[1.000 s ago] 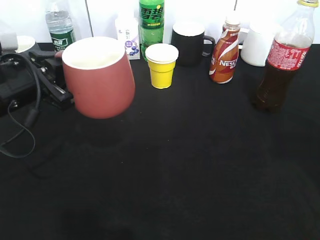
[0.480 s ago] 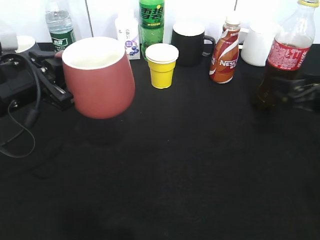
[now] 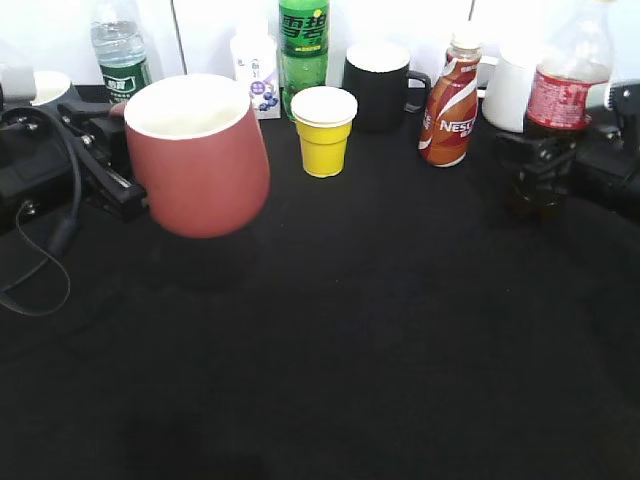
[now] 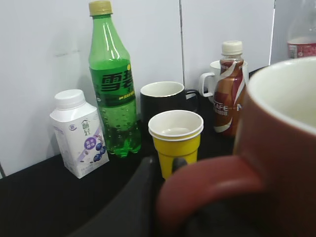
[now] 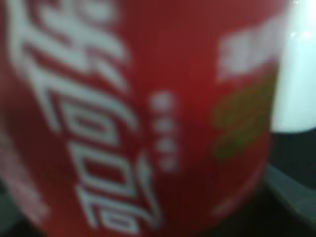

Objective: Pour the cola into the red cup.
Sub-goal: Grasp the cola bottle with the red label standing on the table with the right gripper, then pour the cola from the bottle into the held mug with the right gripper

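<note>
Brick-red and matte, the red cup hangs clear of the black counter at the left of the exterior view, tilted slightly, its white inside showing. The left end effector grips it by the handle; in the left wrist view the loop handle fills the foreground, with a dark finger running up to it.

Behind the cup along the back wall stand a water bottle, a small white carton, a green soda bottle and a black mug. A yellow paper cup sits just in front of the green bottle. Further right are a brown-and-white coffee bottle and a white jug.

At the far right the cola stands upright on the counter, with the right end effector around its body just below the red label. Whether it is clamped tight cannot be told. The right wrist view shows mostly the blurred label, very close.
</note>
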